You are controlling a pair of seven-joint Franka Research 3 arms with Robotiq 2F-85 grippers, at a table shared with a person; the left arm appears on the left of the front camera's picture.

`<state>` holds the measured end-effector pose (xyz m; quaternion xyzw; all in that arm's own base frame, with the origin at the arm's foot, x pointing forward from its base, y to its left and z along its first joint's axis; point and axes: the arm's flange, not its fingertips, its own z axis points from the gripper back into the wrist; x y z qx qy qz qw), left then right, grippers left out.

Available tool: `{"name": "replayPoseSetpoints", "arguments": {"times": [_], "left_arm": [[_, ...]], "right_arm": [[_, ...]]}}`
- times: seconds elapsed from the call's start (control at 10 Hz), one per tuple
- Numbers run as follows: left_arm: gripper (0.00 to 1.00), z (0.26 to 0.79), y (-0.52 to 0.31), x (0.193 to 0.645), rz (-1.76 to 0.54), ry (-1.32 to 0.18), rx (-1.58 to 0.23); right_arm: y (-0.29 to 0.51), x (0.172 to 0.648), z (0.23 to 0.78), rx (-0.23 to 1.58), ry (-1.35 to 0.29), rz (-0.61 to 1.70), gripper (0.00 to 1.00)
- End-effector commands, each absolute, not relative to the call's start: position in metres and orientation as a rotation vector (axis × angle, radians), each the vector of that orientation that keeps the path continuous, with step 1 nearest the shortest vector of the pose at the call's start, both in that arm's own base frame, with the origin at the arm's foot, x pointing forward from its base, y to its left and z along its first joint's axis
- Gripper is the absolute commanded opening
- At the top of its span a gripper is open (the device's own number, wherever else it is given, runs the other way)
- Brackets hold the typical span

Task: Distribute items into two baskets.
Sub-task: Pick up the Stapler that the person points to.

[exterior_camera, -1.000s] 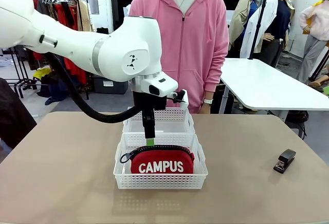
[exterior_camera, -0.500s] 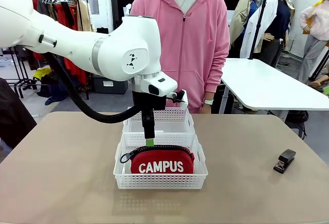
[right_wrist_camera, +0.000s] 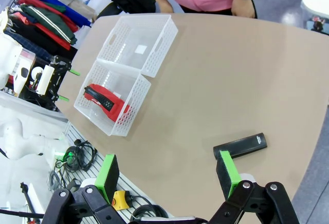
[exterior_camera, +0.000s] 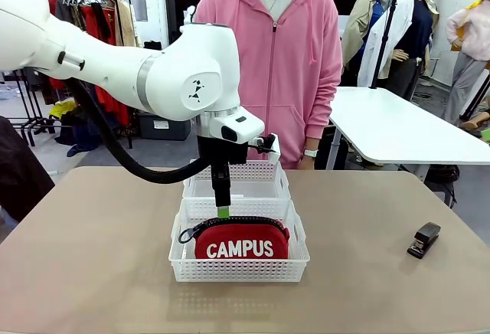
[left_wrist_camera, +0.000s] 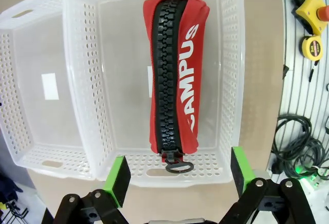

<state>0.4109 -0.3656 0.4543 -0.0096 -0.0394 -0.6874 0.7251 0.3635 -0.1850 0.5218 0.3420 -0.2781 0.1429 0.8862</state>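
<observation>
**A:** ok so where's everything sitting compared to the near basket (exterior_camera: 239, 271)?

**B:** the red CAMPUS pouch (exterior_camera: 241, 247) is inside it, standing on its long edge. The black zipper is on top and the lettering faces the robot. The far basket (exterior_camera: 246, 171) butts right up against the near basket's back wall, on the person's (exterior_camera: 285, 58) side.

**A:** and the grippers?

**B:** the left gripper (exterior_camera: 223, 211) hangs straight over the near basket with its tips just above the pouch's zipper. Its green pads are spread well apart, wider than the pouch, and aren't clamping anything. Can't tell from the front if a pad actually brushes the zipper. The right gripper (right_wrist_camera: 166, 171) is up high, off to the robot's right of the near basket, with its fingers spread too and nothing between them.

**A:** stapler?

**B:** the black stapler (exterior_camera: 423, 240) lies flat on the worktop (exterior_camera: 92, 257), well apart from the near basket on the robot's right, out toward the worktop's edge.
</observation>
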Motion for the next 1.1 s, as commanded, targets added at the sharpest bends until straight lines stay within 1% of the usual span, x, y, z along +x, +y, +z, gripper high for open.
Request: {"name": "replayPoseSetpoints", "arguments": {"times": [0.0,0.4,0.7,0.9,1.0], "left_arm": [[1.00,0.456,-0.365,0.412,-1.515,-0.097,-0.014],[1.00,0.454,-0.366,0.411,-1.517,-0.087,-0.021],[1.00,0.507,-0.303,0.434,-1.292,-0.085,0.006],[1.00,0.528,-0.247,0.450,-1.171,-0.116,-0.062],[1.00,0.539,-0.211,0.454,-1.111,-0.134,-0.147]], "right_arm": [[-0.184,0.363,0.523,0.709,-0.585,0.301,1.00],[-0.184,0.363,0.523,0.709,-0.585,0.301,1.00],[-0.184,0.363,0.523,0.709,-0.585,0.301,1.00],[-0.184,0.363,0.523,0.709,-0.585,0.301,1.00],[-0.184,0.363,0.523,0.709,-0.585,0.301,1.00]]}}
